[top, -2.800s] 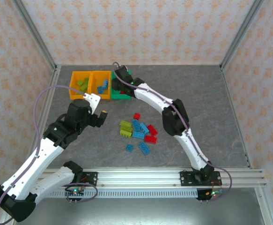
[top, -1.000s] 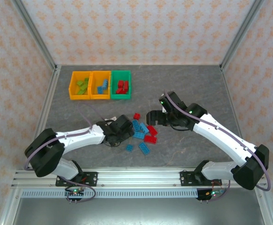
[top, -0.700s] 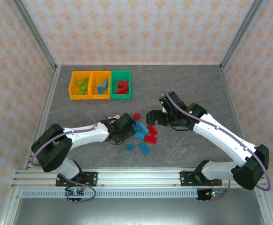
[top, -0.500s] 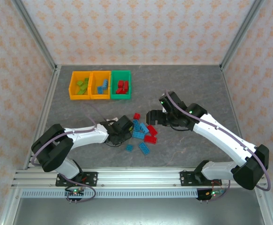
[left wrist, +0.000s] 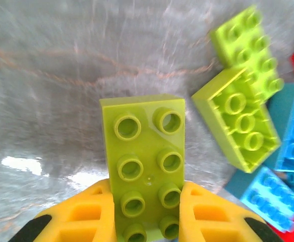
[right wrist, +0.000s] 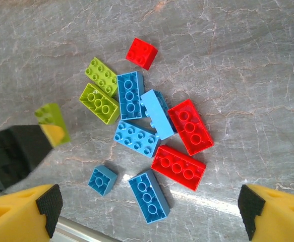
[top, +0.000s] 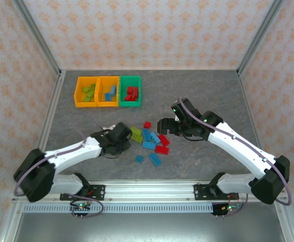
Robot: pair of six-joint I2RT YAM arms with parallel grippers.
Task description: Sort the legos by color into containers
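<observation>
I see a lab test cell. Aluminium posts [top: 37, 36] frame patterned panels [top: 147, 30] around a grey desk [top: 197, 91], with a mounting rail [top: 152, 190] at 6 o'clock.

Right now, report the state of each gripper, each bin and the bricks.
Left gripper, shut on a lime green studded plastic brick.
Right gripper, open, holding nothing.
Left orange plastic bin, holds lime green bricks.
Middle orange plastic bin, holds blue bricks.
Green plastic bin, holds red bricks.
Loose bricks, unsorted pile.
</observation>
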